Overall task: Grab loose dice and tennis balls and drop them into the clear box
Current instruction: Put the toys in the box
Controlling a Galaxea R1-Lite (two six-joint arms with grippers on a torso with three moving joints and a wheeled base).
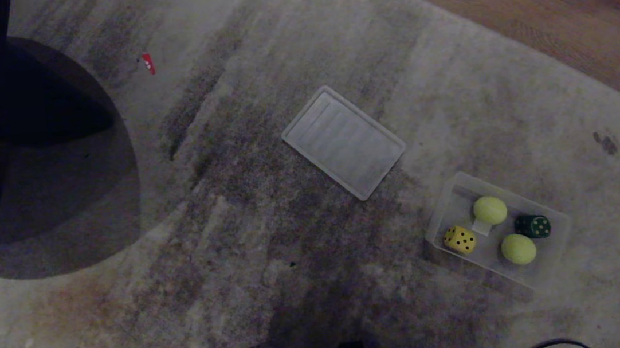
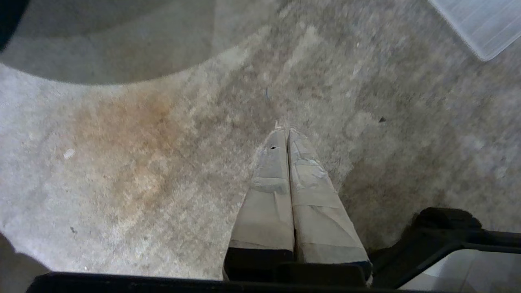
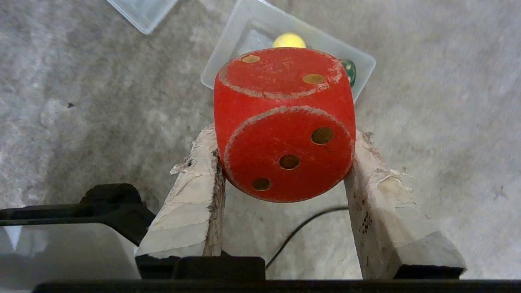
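I am holding the red die [image 3: 285, 126] clamped between the taped fingers [image 3: 195, 195] of the right gripper [image 3: 283, 162], above the carpet [image 1: 235, 233] and short of the clear box [image 1: 558, 228]. The box is containing two tennis balls [image 1: 490, 210], a yellow die [image 1: 460, 239] and a dark green die [image 1: 533, 226]. The lid [image 1: 344, 141] is lying beside it. The left gripper [image 2: 285, 132] is hanging with fingers pressed together, empty.

A worn, stained grey carpet [image 1: 268, 218] covers the floor, meeting brown wooden boards [image 1: 546, 5] at the upper right. Directly on the carpet lie a flat ribbed translucent plastic lid [image 1: 343, 141], a shallow clear plastic box [image 1: 559, 228] nearby, and a small red scrap [image 1: 148, 63].
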